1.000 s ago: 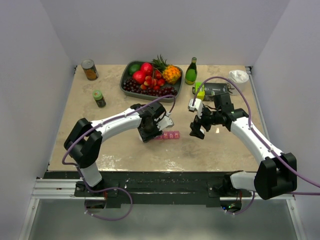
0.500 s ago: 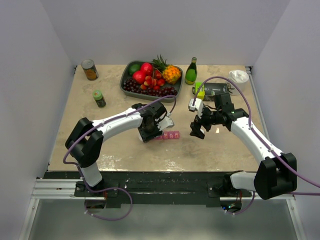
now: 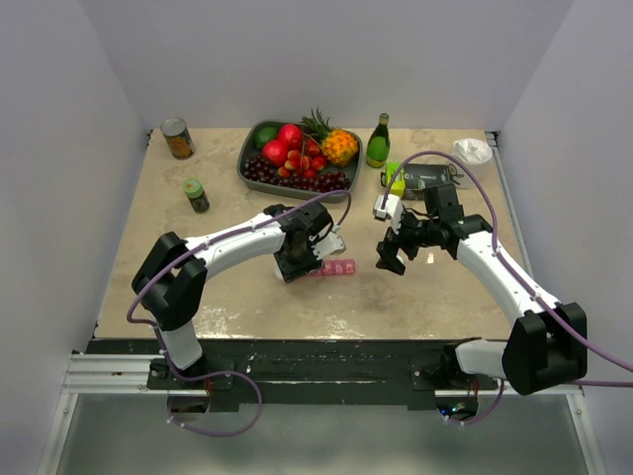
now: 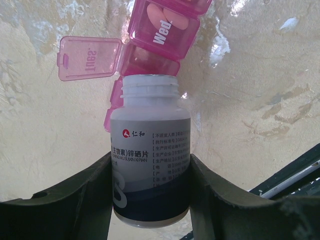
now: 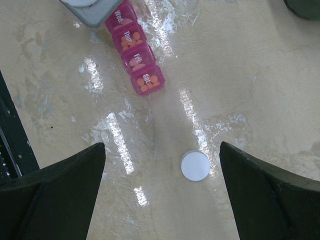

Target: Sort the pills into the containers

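Top external view shows the counter (image 3: 247, 297) filling the middle of the frame, with both arms reaching in toward its centre. The left end effector (image 3: 297, 260) is clamped on an uncapped white bottle (image 4: 150, 165), held by its lower body between the two fingers at the bottom centre of the left wrist view. The right end effector (image 5: 162, 192) is spread wide with nothing in it, hovering over bare counter right of centre in the top view.

Between the two lies the pink pill organiser (image 4: 167, 30), at upper centre of the left wrist view and upper left of the right wrist view. One lid (image 4: 87, 57) is flipped open to the left. The bottle's mouth points at the open compartment (image 4: 150, 64), whose contents the neck hides. A white cap (image 5: 195, 165) lies loose at lower centre of the right wrist view, apart from the strip. Orange pills (image 5: 147, 82) show through the closed cells toward the strip's far end.

The step in hand looks like pouring into the open cell. The next move calls for a gentle further tip, with the mouth kept over that one cell so nothing spills onto the counter.
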You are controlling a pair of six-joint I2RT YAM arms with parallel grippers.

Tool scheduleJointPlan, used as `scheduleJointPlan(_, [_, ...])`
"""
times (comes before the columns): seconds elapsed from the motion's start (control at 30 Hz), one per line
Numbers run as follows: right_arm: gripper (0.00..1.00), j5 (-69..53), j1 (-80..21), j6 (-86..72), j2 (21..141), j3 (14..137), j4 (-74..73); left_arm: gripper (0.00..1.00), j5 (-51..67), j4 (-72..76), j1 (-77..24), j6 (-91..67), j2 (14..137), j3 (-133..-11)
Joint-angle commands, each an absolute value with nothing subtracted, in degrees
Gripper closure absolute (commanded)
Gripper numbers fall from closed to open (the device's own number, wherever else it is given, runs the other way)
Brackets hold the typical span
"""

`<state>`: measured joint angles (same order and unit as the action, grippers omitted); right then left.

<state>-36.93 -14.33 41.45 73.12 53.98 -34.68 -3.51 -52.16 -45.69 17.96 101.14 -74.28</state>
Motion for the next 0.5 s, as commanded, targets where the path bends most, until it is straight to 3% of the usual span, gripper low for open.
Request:
scheduleJointPlan(0.0, [0.01, -37.0, -14.0, 42.0, 73.4, 53.8, -33.9, 1.0, -4.8, -53.4, -46.1, 17.1, 101.5, -77.0])
scheduleJointPlan(0.47, [0.01, -37.0, -14.0, 42.0, 73.5, 53.8, -34.1, 1.0, -5.8, -54.5, -46.2, 17.3, 102.3, -77.8])
